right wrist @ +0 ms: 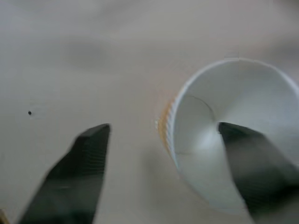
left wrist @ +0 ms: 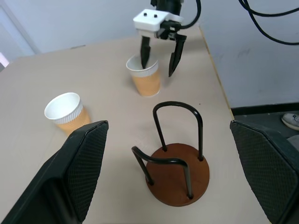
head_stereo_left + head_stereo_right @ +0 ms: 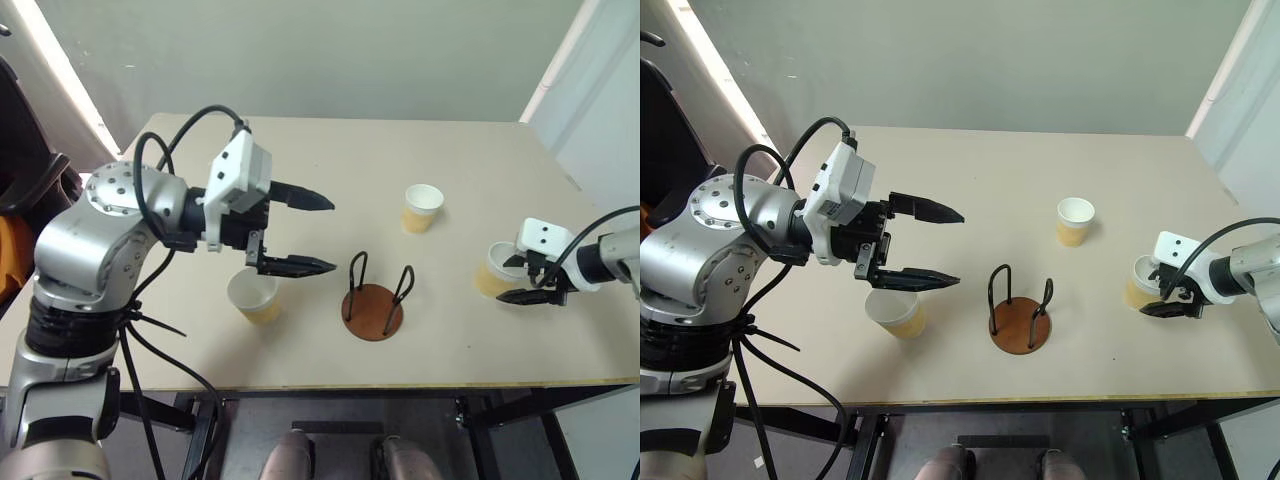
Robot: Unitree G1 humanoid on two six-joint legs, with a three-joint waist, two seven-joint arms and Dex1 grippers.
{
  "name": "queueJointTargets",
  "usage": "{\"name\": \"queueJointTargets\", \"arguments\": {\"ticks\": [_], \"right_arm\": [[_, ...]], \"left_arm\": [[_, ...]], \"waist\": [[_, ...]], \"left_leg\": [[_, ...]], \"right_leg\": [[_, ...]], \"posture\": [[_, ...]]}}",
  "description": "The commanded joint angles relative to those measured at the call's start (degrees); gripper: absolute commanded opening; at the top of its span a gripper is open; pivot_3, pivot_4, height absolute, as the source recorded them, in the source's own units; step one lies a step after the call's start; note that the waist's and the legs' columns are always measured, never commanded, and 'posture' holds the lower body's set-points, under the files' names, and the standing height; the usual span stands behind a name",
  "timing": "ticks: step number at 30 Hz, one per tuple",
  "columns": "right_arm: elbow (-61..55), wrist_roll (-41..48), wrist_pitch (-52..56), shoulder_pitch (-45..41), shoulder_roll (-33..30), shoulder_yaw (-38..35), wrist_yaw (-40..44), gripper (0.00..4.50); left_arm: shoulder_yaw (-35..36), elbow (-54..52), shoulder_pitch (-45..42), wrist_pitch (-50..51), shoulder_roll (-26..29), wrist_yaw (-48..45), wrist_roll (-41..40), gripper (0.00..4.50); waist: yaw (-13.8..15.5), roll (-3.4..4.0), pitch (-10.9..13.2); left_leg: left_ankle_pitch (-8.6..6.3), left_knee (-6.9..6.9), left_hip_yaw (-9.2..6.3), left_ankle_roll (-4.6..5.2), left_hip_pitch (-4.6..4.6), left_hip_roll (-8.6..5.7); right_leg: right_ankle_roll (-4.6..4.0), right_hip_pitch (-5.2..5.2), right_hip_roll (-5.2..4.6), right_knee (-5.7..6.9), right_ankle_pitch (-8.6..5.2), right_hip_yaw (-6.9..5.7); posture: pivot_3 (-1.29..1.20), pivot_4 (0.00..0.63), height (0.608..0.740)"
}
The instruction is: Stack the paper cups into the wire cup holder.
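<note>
Three paper cups stand upright on the table. One cup is near the front left, one is further back in the middle, and one is at the right. The wire cup holder stands between them near the front, with nothing in it. My left gripper hangs open above the table, just over and to the right of the front left cup, holding nothing. My right gripper is open astride the right cup's wall, with one finger inside and the other outside, clear of the wall.
The beige table ends a short way in front of the holder. Its right edge runs to the right of the right cup. A pale wall stands past the far edge.
</note>
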Motion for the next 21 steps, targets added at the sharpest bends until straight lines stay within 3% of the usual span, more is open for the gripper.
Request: {"name": "queueJointTargets", "arguments": {"ticks": [1,7,11,14,18,21], "right_arm": [[-0.42,-0.82,-0.75,-1.49,-0.11,-0.71,0.47,2.1],[-3.03,-0.5,-1.01,-2.59,-1.8,-1.98,2.67,0.05],[-7.62,2.35,-0.82,-7.34,-5.49,-5.62,6.43,0.05],[-10.02,6.62,-0.17,-15.78,-6.09,-7.63,10.25,0.05],[-14.28,14.82,1.71,-28.43,-0.6,-6.03,16.76,0.05],[-18.55,20.71,2.28,-32.61,3.96,-1.85,18.28,0.05]], "left_arm": [[0.21,-0.57,-1.32,-1.13,0.34,0.17,0.24,4.5],[0.92,0.88,-1.42,-2.32,1.45,-0.43,1.35,4.5],[1.36,2.45,-1.45,-3.79,2.85,-0.35,2.75,4.5],[1.61,2.88,-1.43,-4.15,3.43,-0.17,2.92,4.5],[1.63,3.32,-1.04,-4.65,3.87,-0.68,2.93,4.5],[1.66,3.27,-0.47,-4.5,4.81,-2.45,2.05,4.5]], "waist": [[0.0,0.0,0.0],[0.0,0.01,0.01],[-0.05,0.19,0.11],[-0.24,0.24,0.14],[-0.46,0.18,0.1],[-0.84,0.17,0.1]], "left_leg": [[0.0,0.0,0.0,0.0,0.0,0.0],[-0.02,-0.02,-0.01,0.0,-0.01,0.0],[-0.02,-0.05,0.0,0.0,-0.03,0.0],[-0.02,-0.07,0.03,0.0,-0.08,0.0],[-0.02,-0.24,-0.02,-0.01,-0.05,0.01],[0.02,-0.27,-0.04,-0.05,-0.01,0.03]], "right_leg": [[0.0,0.0,0.0,-0.01,0.0,0.0],[-0.03,0.0,0.0,-0.02,-0.02,-0.01],[-0.07,-0.04,0.0,-0.01,-0.04,-0.01],[-0.24,-0.12,0.0,-0.01,-0.14,0.01],[-0.57,-0.15,0.06,-0.03,-0.34,-0.03],[-0.87,-0.18,0.14,-0.02,-0.52,-0.03]], "posture": [[0.0,0.15,0.74],[0.0,0.15,0.74],[0.0,0.15,0.74],[0.0,0.15,0.74],[0.0,0.15,0.74],[0.0,0.15,0.74]]}}
